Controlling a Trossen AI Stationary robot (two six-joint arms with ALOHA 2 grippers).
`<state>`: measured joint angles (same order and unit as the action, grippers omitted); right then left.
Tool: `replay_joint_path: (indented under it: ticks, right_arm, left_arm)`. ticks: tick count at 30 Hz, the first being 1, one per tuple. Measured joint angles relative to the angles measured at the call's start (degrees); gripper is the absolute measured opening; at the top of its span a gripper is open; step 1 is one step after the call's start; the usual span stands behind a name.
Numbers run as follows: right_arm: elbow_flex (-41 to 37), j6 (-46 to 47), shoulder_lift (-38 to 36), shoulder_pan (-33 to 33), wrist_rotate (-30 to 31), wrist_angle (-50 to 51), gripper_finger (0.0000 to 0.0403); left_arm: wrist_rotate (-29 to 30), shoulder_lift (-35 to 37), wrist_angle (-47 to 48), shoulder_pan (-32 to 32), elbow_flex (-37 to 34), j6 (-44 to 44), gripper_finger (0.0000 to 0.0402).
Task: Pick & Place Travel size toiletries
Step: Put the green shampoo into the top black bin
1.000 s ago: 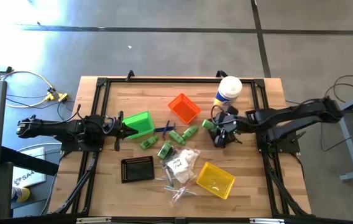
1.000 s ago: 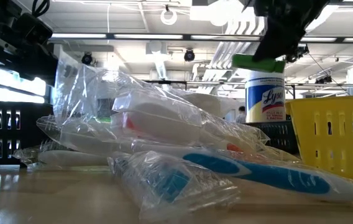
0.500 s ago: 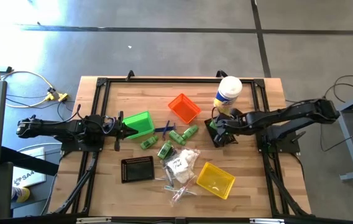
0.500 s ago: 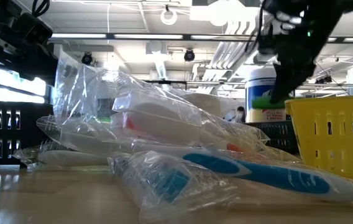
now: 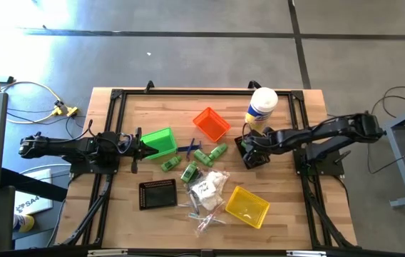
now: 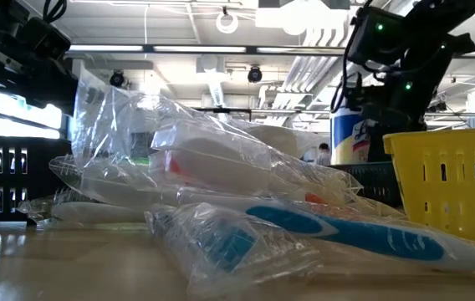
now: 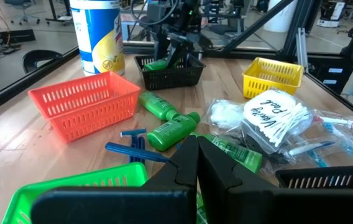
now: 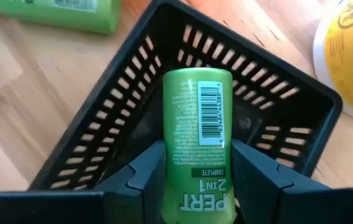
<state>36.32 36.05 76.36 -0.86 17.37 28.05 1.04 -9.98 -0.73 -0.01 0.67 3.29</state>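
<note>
Two fingers of your right gripper (image 8: pixel 196 180) clamp a green bottle (image 8: pixel 196 124) over the black bin (image 8: pixel 102 124) (white canister (image 5: pixel 262 106) just beside); left gripper (image 5: pixel 135 148) closed by the green bin (image 5: pixel 160 141).

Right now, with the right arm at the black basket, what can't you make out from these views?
- High view: right gripper covers the black basket; the green Pert bottle is mostly hidden.
- Right wrist view: the bottle hides the basket floor, so contact is unclear.
- Low view: plastic-wrapped toothbrushes and yellow basket block the drop.
- Left wrist view: the shut left gripper covers nearby items.
</note>
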Motion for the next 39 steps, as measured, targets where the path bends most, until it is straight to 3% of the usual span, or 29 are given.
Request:
replay_joint_path:
  ticks: [15, 25, 31, 39]
  right_arm:
    - [0.1, -1.7, 5.7, -0.8, -4.2, -4.1, 0.0162]
    - [0.1, -4.6, 5.2, -0.8, -4.0, -4.7, 0.0223]
    - [0.1, -4.8, 1.5, -0.8, -5.4, -4.7, 0.0228]
    - [0.1, -7.1, -8.8, -0.8, -5.6, -4.4, 0.0228]
  left_arm:
    - [0.2, 0.0, 0.0, 0.0, 0.0, 0.0, 0.0000]
    - [0.1, 0.0, 0.0, 0.0, 0.0, 0.0, 0.0000]
    - [0.1, 0.0, 0.0, 0.0, 0.0, 0.0, 0.0000]
    - [0.1, 0.0, 0.0, 0.0, 0.0, 0.0, 0.0000]
